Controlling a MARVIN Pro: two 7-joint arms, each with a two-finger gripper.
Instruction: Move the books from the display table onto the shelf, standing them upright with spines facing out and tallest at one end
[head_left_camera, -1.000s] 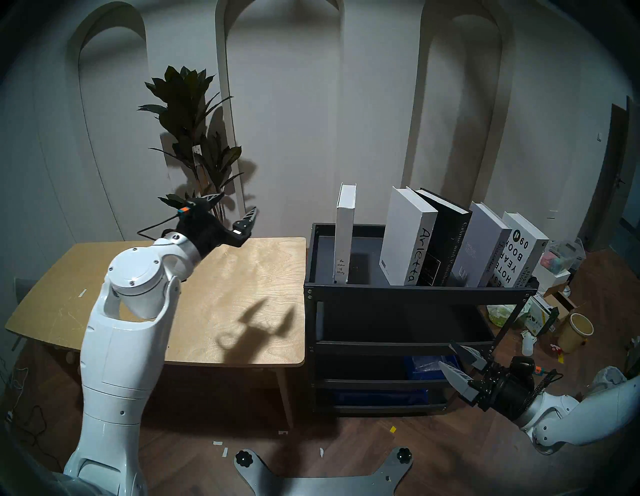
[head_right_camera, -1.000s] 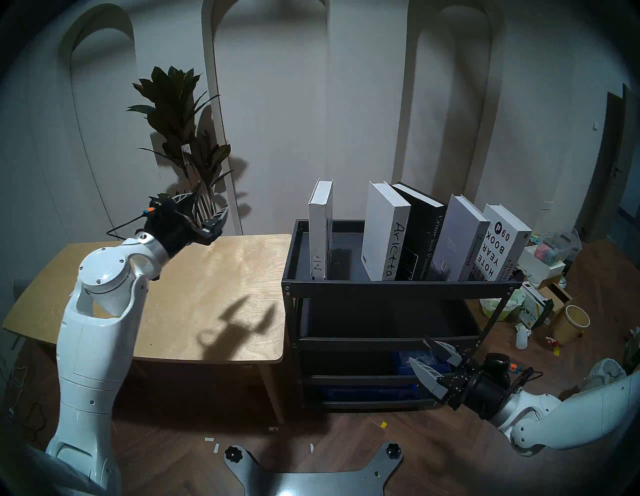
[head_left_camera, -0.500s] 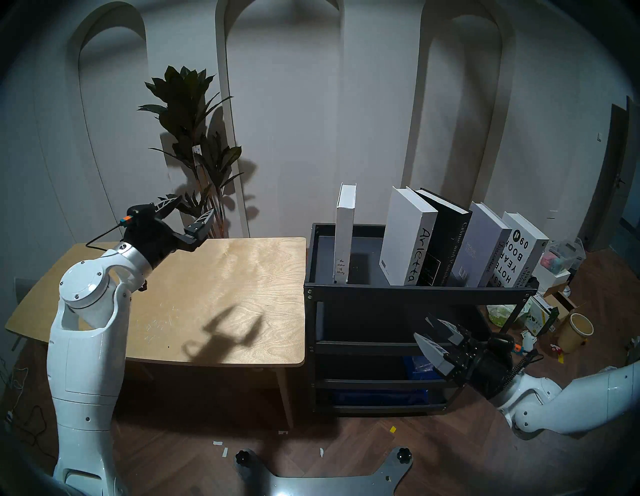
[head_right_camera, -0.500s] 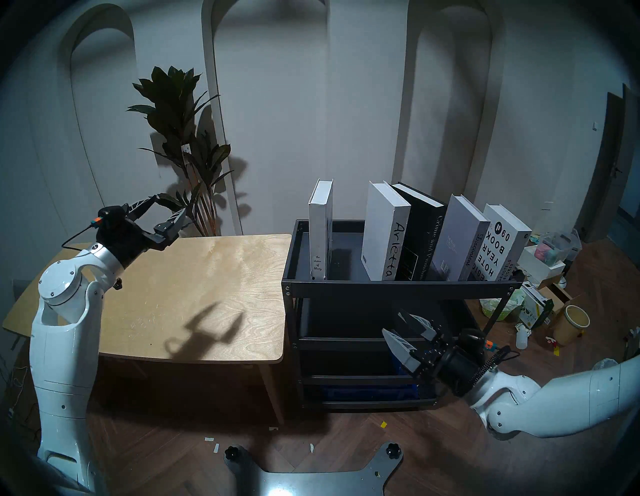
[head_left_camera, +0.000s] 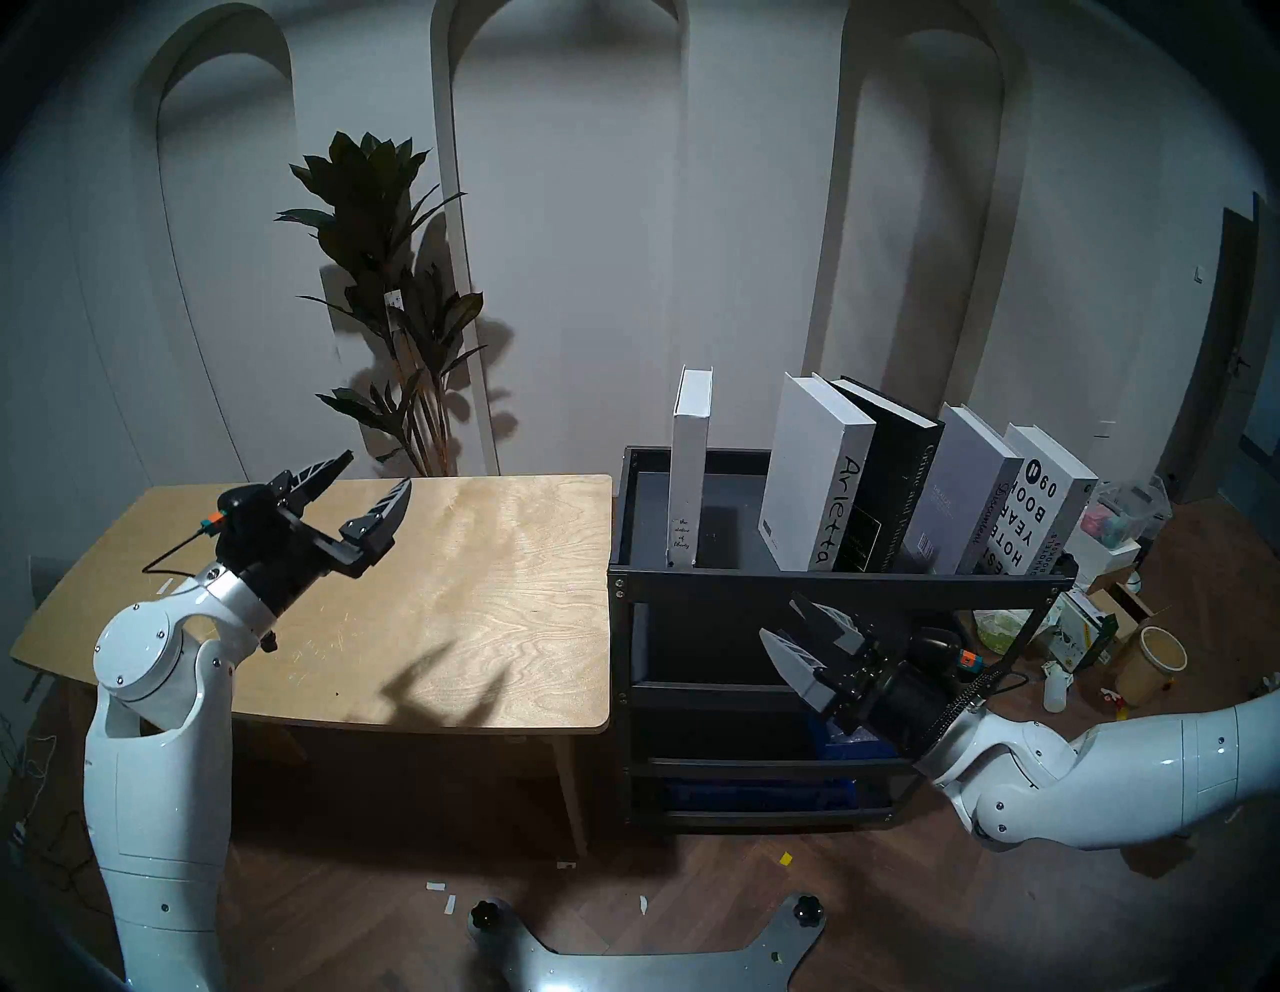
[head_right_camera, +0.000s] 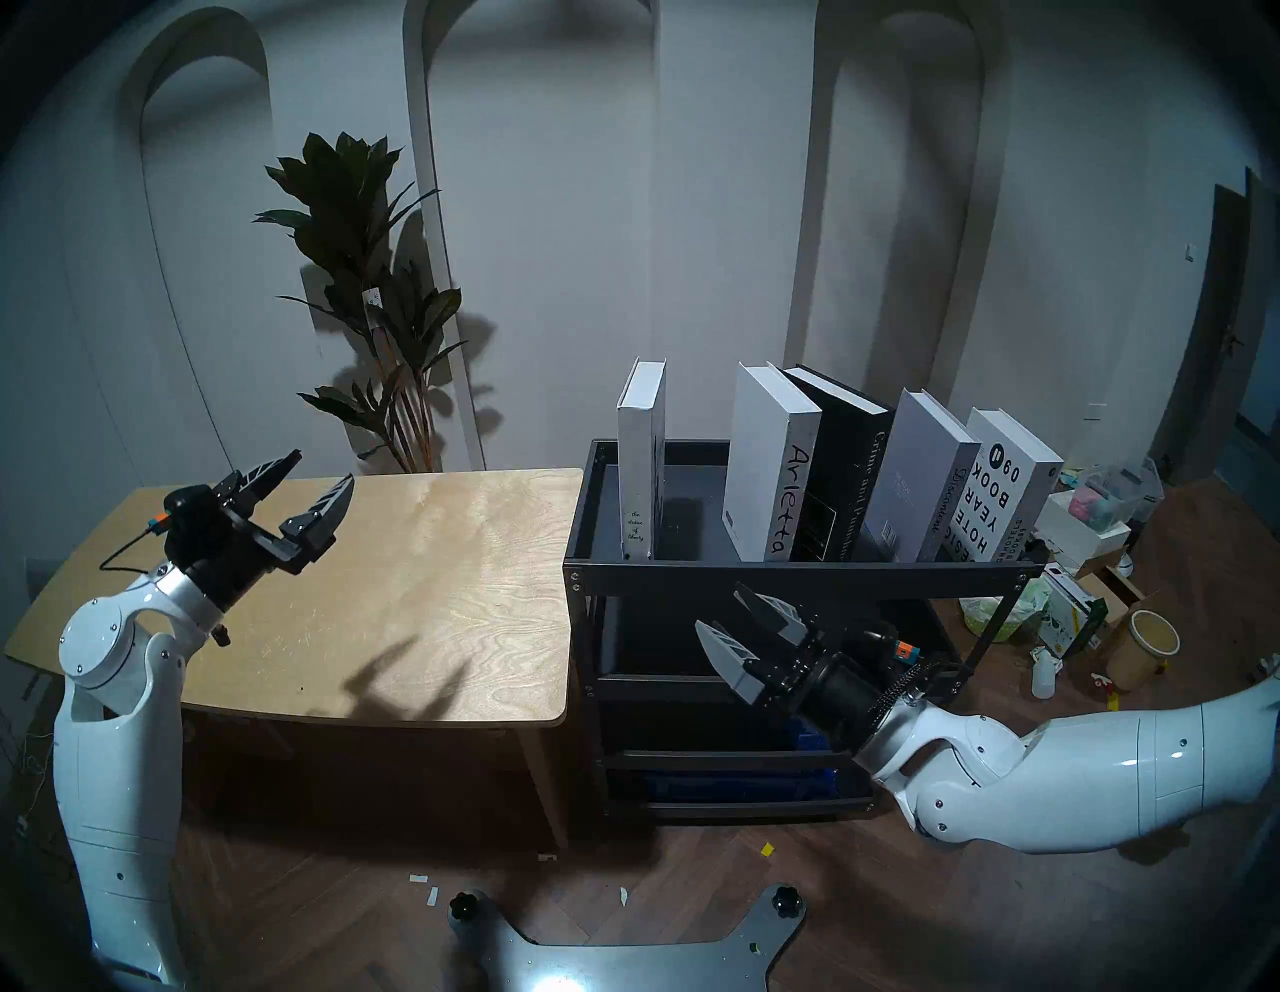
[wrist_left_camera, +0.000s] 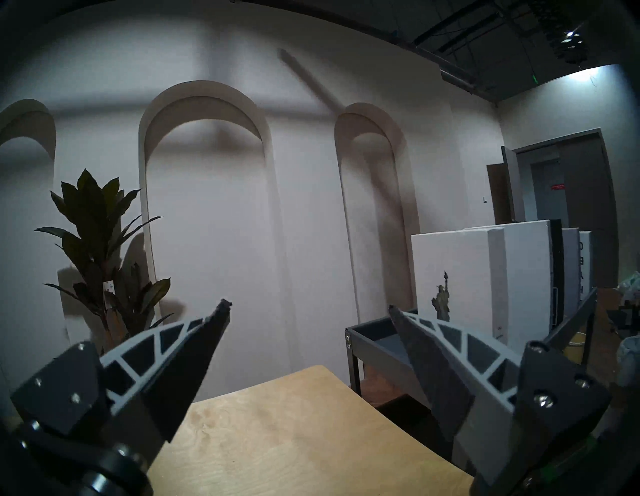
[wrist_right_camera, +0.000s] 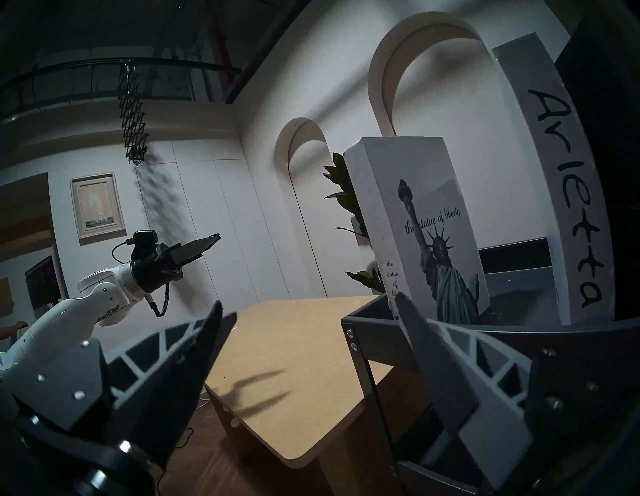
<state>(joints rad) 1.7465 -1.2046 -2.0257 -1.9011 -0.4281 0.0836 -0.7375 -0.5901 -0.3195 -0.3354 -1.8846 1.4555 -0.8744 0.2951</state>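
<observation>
The bench (head_left_camera: 429, 596) lies bare under the left fingers (head_left_camera: 377, 481), spread wide and empty. On the shelf (head_left_camera: 831, 578), above the right fingers (head_left_camera: 796, 620), also wide, all five books (head_left_camera: 893, 485) stand spines out, so the arms probably need nothing more.

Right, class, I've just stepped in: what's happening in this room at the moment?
A two-armed robot is shelving books. All five books stand on the top tray of the black shelf: the Statue of Liberty book upright and alone on the left, the other four leaning together on the right. The wooden display table has no books on it. The left gripper hangs open above the table, holding nothing. The right gripper, also open and holding nothing, is in front of the shelf, just below its top tray.
</observation>
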